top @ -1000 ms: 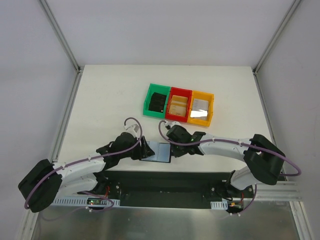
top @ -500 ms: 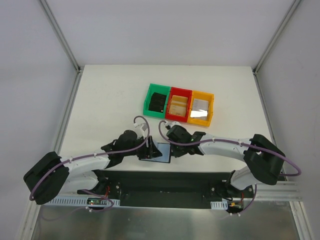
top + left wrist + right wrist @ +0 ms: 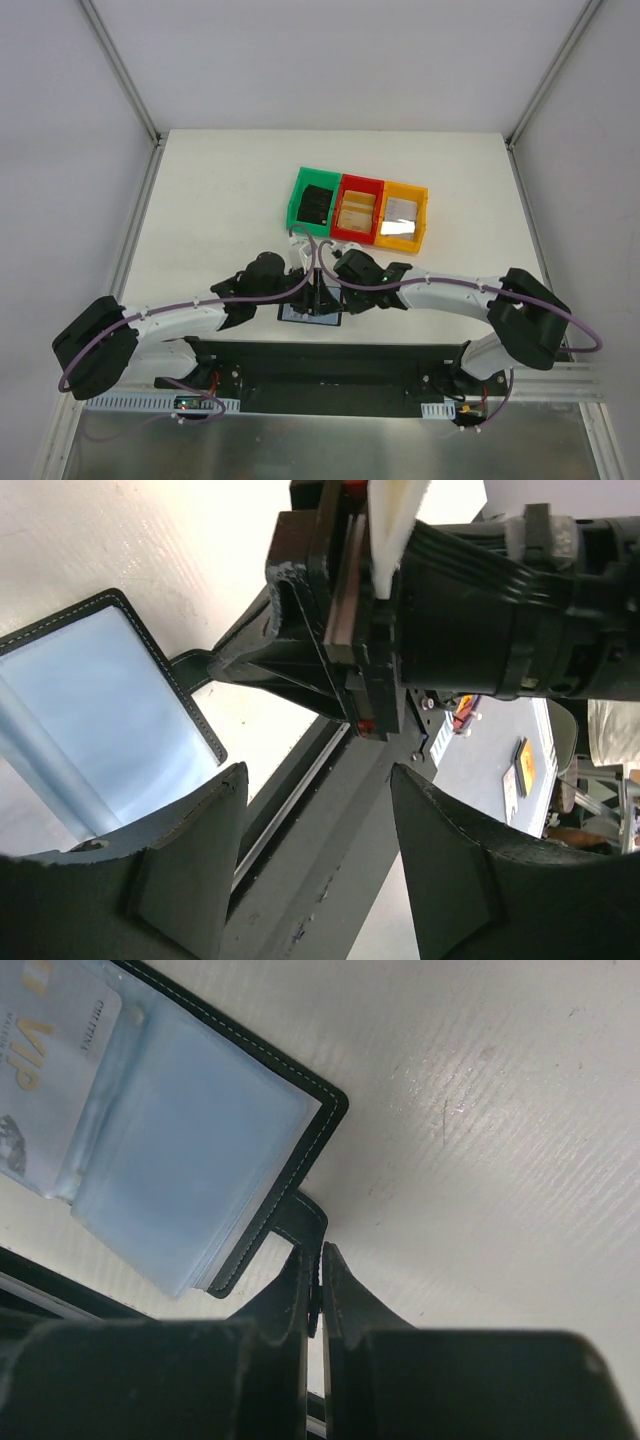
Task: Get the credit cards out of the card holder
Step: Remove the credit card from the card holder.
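Note:
The card holder lies open near the table's front edge, its grey-blue lining facing up. A credit card with gold "VIP" lettering sits in a clear sleeve of the holder. My right gripper is shut on the holder's black closure tab, at the holder's right edge. My left gripper hovers over the holder and hides most of it from above. Its jaws are open with nothing between them, beside the holder's corner and pointing at the right gripper's body.
Three small bins stand in a row behind the holder: green with a dark object in it, red and yellow. The black base rail runs along the table's front edge, just in front of the holder.
My left gripper has swung right from the holder's left edge to above its middle. The right gripper has stayed put on the tab.

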`<state>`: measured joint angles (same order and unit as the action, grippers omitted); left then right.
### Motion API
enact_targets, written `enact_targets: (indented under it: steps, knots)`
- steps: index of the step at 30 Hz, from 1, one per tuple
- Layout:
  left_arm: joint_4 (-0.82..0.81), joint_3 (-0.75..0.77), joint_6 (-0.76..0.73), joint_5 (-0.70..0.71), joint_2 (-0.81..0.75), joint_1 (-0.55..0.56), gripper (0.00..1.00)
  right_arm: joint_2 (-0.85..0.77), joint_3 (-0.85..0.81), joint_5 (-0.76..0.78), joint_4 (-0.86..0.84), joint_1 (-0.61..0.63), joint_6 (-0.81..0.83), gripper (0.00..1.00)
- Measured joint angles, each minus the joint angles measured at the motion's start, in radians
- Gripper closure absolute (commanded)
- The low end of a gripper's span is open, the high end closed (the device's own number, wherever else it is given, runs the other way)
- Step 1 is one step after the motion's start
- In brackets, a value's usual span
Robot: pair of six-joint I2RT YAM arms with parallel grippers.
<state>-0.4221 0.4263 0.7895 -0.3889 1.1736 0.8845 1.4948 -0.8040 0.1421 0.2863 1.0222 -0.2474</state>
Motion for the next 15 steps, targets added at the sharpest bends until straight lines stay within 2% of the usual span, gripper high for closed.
enact_targets:
  steps: [5,7,11,15]
  knots:
    - [0.028,-0.022,-0.022,0.018,-0.103,0.000,0.38,-0.017,0.005,0.010,0.011,-0.006,0.000,1.00]
    - [0.058,-0.034,-0.032,0.043,-0.175,0.000,0.37,-0.043,0.015,0.021,0.018,-0.006,0.000,0.95]
    - [0.126,-0.057,-0.051,0.106,-0.312,-0.003,0.37,-0.100,0.028,0.049,0.050,-0.010,0.003,0.78]
    - [0.178,-0.094,-0.051,0.145,-0.397,-0.028,0.37,-0.172,0.030,0.087,0.098,-0.011,0.010,0.50]
